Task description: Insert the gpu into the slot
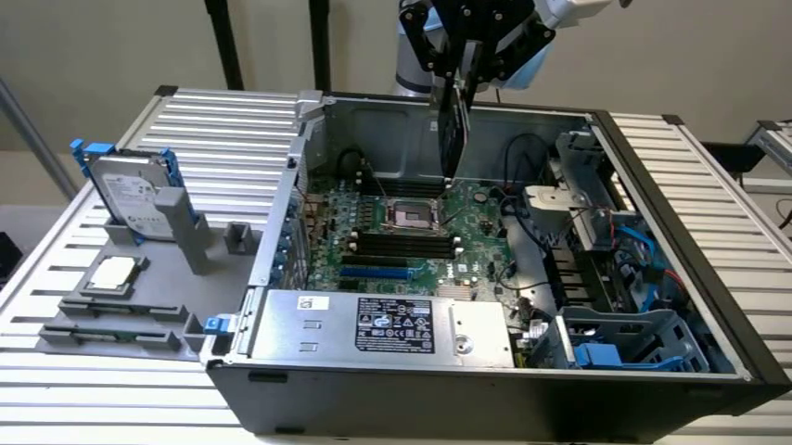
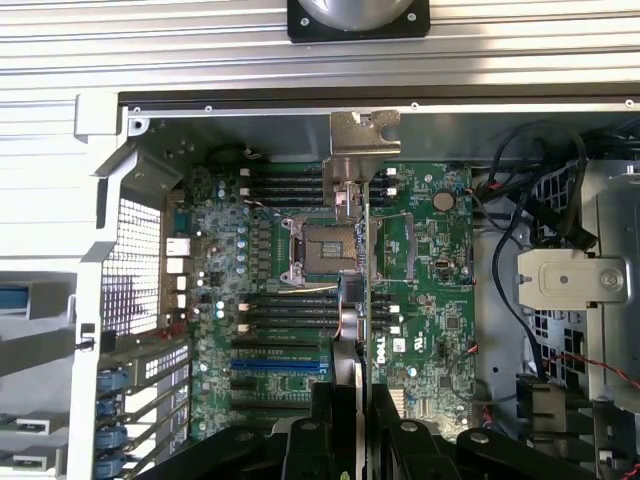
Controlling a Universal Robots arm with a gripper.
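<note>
The gpu [image 1: 452, 125] hangs edge-down above the open computer case, its lower edge over the back of the motherboard [image 1: 477, 232] near the CPU socket [image 1: 409, 215]. My gripper [image 1: 474, 60] is shut on the card's upper part. The wrist view sees the gpu [image 2: 363, 260] edge-on, with its silver end bracket [image 2: 365, 135] at the far end and my gripper [image 2: 362, 440] clamped around it. The slot [image 1: 375, 274] is a bright-blue strip on the board's front part, nearer the camera than the card and apart from it. In the wrist view the slot [image 2: 282, 366] sits beside the card's line.
Black memory slots [image 1: 399, 246] lie between socket and blue strip. A silver power supply [image 1: 371, 324] fills the case's front. Cables and a blue drive cage [image 1: 619, 343] crowd the exterior view's right. A hard drive [image 1: 130, 195] and a CPU chip [image 1: 114, 273] sit on the table.
</note>
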